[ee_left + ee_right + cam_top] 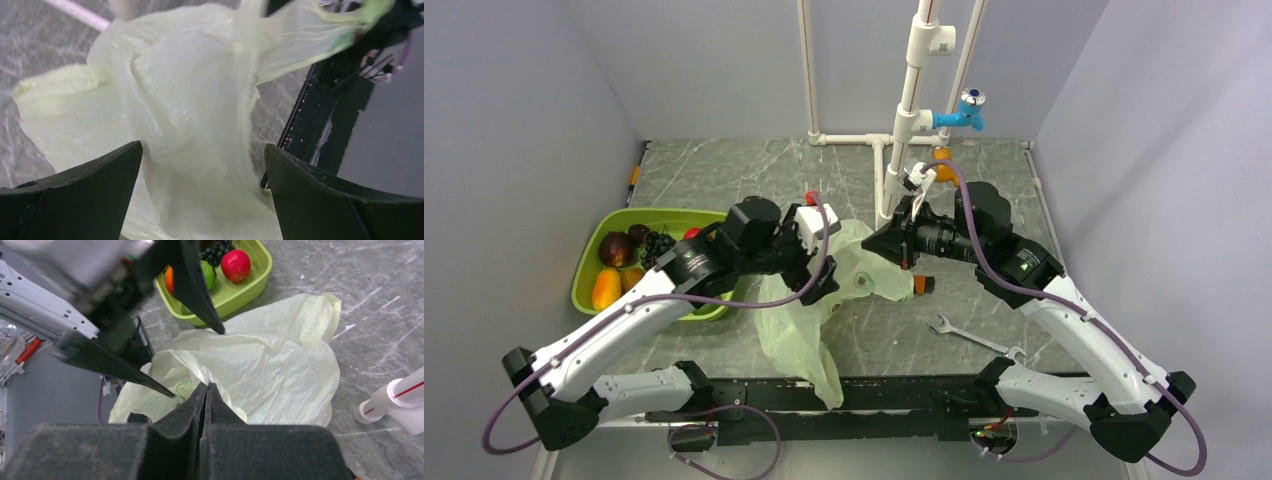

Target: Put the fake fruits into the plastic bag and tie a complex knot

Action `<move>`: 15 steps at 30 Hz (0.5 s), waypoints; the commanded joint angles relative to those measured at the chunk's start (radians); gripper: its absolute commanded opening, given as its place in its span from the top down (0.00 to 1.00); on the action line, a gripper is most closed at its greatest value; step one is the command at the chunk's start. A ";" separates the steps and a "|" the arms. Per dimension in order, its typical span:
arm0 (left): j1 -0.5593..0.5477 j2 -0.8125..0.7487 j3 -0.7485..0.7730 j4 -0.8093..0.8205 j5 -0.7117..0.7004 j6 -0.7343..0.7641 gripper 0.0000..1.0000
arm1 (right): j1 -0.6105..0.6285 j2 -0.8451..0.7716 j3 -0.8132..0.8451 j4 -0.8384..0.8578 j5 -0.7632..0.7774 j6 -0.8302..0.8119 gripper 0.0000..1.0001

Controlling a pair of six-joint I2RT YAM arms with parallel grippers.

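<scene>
The pale green plastic bag [809, 325] lies crumpled between the arms, its upper part lifted. My right gripper [882, 245] is shut and pinches the bag's edge [220, 390] at its fingertips. My left gripper [202, 147] is open wide, its fingers on either side of a raised fold of the bag [190, 115]; it also shows in the right wrist view [197, 362]. The fake fruits lie in the lime-green tray [584, 270]: a maroon one [614, 248], an orange one [606, 288], dark grapes [658, 243] and a red apple [236, 265]. I see no fruit in the bag.
A white pipe frame [904, 130] with a blue fitting [964, 112] stands at the back centre, its foot close to the bag [395, 400]. A metal wrench [969, 335] lies at the front right. A dark rail [320, 110] runs along the near table edge.
</scene>
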 commanded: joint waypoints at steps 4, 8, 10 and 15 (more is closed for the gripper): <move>0.023 0.068 0.066 0.021 -0.050 -0.188 0.66 | 0.001 0.022 0.130 -0.034 -0.026 -0.068 1.00; 0.272 0.059 -0.018 0.148 0.417 -0.467 1.00 | -0.011 0.135 0.319 -0.013 0.062 -0.200 0.62; 0.407 0.073 -0.113 0.345 0.673 -0.657 1.00 | -0.041 0.224 0.462 -0.031 0.131 -0.216 0.28; 0.544 0.127 -0.384 1.027 0.921 -1.088 1.00 | -0.122 0.252 0.625 -0.188 0.153 -0.207 0.01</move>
